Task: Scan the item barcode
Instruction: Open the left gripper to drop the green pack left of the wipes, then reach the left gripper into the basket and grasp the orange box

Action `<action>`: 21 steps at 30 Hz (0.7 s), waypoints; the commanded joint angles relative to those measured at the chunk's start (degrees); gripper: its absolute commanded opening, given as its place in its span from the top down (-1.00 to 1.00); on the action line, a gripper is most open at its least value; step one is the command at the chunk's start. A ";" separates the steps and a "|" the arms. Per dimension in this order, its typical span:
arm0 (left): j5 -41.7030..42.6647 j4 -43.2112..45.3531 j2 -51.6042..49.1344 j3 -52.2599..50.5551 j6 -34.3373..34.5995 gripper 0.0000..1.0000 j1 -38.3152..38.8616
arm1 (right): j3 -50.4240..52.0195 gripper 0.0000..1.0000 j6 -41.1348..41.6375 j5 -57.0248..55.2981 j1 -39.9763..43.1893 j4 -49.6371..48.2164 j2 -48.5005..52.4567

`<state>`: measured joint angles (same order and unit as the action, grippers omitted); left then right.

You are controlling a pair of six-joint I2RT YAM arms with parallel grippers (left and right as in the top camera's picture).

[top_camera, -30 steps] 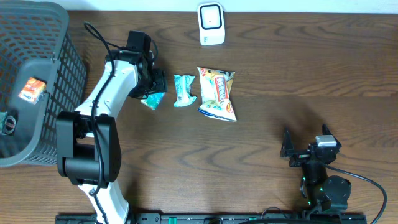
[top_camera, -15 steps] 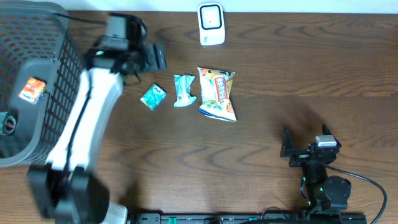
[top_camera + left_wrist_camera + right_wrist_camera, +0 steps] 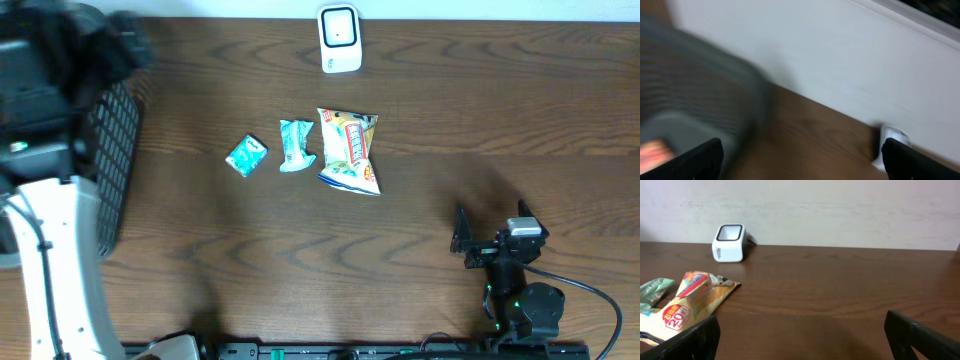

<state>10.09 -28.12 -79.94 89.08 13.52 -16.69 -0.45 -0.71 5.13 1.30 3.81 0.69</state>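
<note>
Left end effector [image 3: 803,162]: released, fingers spread wide, nothing between them. View blurred; it sits above the basket [image 3: 118,140] at the left end of the counter [image 3: 450,120]. Right end effector [image 3: 802,340]: released, empty, by the front edge. Small teal packet [image 3: 246,156], teal wrapper [image 3: 296,145] and snack bag [image 3: 349,150] lie in a row mid-counter. Scanner [image 3: 339,39] stands beyond them, by the wall.

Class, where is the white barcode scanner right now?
Overhead, the white barcode scanner stands at the far edge of the table, directly beyond the yellow snack bag, apart from it.
</note>
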 commanded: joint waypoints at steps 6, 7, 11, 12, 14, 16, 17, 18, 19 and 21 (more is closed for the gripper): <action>-0.48 -0.52 -0.68 0.31 1.70 -0.97 -16.59 | 0.13 -0.98 -0.63 -0.26 0.11 0.17 -0.31; -0.48 -0.87 -1.29 0.28 1.51 -0.98 -17.68 | 0.13 -0.98 -0.63 -0.26 0.11 0.17 -0.31; -3.54 -3.23 -4.92 0.28 -1.81 -0.98 -21.03 | 0.13 -0.99 -0.63 -0.26 0.11 0.17 -0.31; -5.44 -4.24 -6.10 0.28 -4.17 -0.97 -21.44 | 0.13 -0.99 -0.63 -0.26 0.11 0.17 -0.31; -12.41 -7.15 -9.35 0.28 -11.69 -0.98 -21.84 | 0.13 -0.99 -0.63 -0.26 0.11 0.17 -0.31; -17.53 -8.72 -11.72 0.28 -15.69 -0.97 -21.81 | 0.13 -0.99 -0.63 -0.26 0.11 0.17 -0.31; -19.28 -9.20 -12.90 0.28 -17.09 -0.98 -21.81 | 0.13 -0.99 -0.63 -0.26 0.11 0.17 -0.31; -20.31 -9.42 -14.12 0.28 -18.03 -0.98 -21.84 | 0.13 -0.99 -0.63 -0.26 0.11 0.17 -0.31; -20.35 -9.57 -15.32 0.28 -18.93 -0.98 -21.92 | 0.13 -0.99 -0.63 -0.26 0.11 0.17 -0.31; -20.22 -9.38 -17.59 0.28 -19.10 -0.98 -21.92 | 0.13 -0.99 -0.63 -0.26 0.11 0.17 -0.31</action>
<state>-4.86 -37.45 -94.50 89.08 0.19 -38.26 -0.45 -0.71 5.13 1.30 3.81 0.69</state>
